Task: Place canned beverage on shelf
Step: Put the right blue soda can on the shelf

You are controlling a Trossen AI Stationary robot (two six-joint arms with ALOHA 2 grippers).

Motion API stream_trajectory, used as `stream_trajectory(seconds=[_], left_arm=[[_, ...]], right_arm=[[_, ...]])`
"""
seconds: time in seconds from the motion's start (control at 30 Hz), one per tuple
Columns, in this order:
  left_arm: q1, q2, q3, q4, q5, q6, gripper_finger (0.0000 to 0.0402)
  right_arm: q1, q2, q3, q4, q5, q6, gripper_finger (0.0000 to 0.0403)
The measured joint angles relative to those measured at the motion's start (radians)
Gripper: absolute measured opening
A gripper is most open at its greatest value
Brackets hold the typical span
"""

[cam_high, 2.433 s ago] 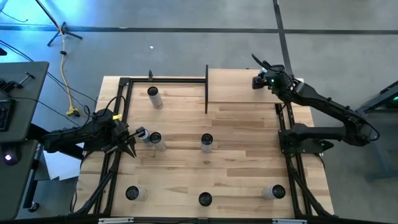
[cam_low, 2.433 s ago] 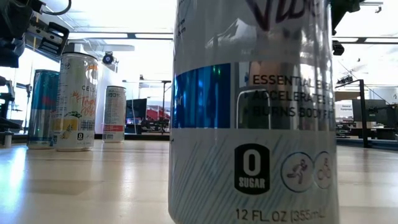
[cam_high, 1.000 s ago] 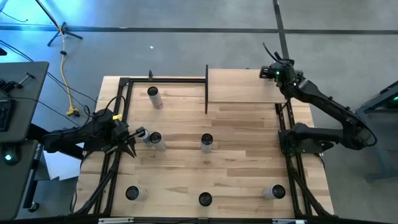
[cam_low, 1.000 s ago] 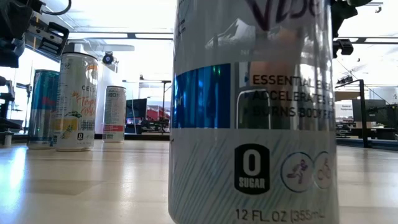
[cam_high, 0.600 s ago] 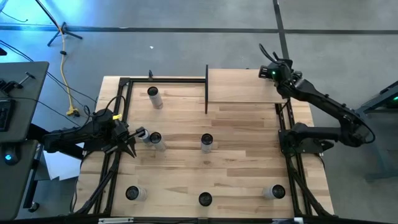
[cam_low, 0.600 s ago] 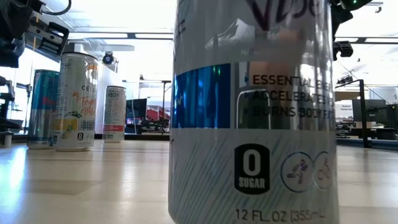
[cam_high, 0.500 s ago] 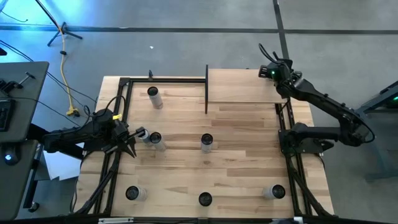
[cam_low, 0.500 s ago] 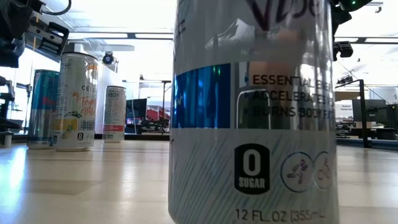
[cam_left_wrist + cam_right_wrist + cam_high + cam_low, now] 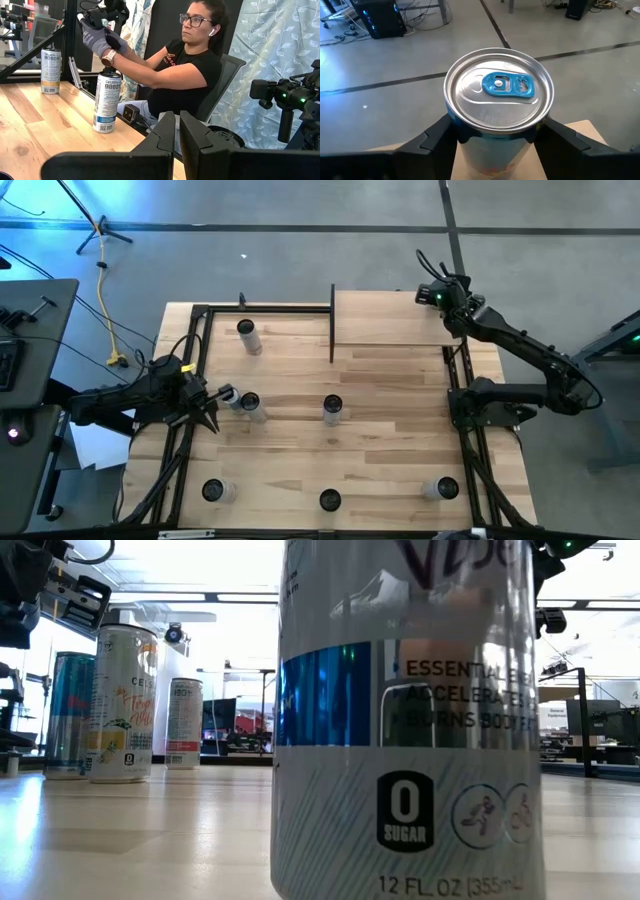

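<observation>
My right gripper (image 9: 437,296) is over the far right corner of the shelf (image 9: 385,318), a light-wood board on black posts. It is shut on a canned beverage (image 9: 498,95) with a silver top and a blue tab. In the high view the gripper hides this can. My left gripper (image 9: 210,416) waits shut at the table's left edge, and its fingers (image 9: 176,134) hold nothing. My right gripper pinches the can's upper wall (image 9: 470,142) just under the rim, one finger (image 9: 437,132) on each of two opposite sides. It comes slanting down from the table's right near side. The can stands upright over the shelf's wood (image 9: 572,131). Its base is hidden.
Several other cans stand on the tabletop: (image 9: 248,335), (image 9: 250,406), (image 9: 332,408), and more along the near edge (image 9: 330,500). One can (image 9: 405,720) fills the low view. Beyond the table a person (image 9: 185,65) sits with gloved hands raised on a dark device.
My right gripper has carried the can a little toward the shelf's far right corner. Over the last second it has kept still there. The can stays upright.
</observation>
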Motion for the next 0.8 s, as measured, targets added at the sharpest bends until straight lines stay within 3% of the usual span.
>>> stream_trajectory(seconds=[0.43,0.67,0.8], left_arm=[[0.0,0.0,0.0,0.0,0.0,0.0,0.0003],[0.0,0.0,0.0,0.0,0.0,0.0,0.0003],[0.0,0.0,0.0,0.0,0.0,0.0,0.0003]], right_arm=[[0.0,0.0,0.002,-0.026,-0.002,-0.032,0.0291],[0.06,-0.005,0.002,-0.058,-0.006,0.016,0.0298],[0.114,-0.024,0.002,-0.166,-0.008,0.109,0.0299]])
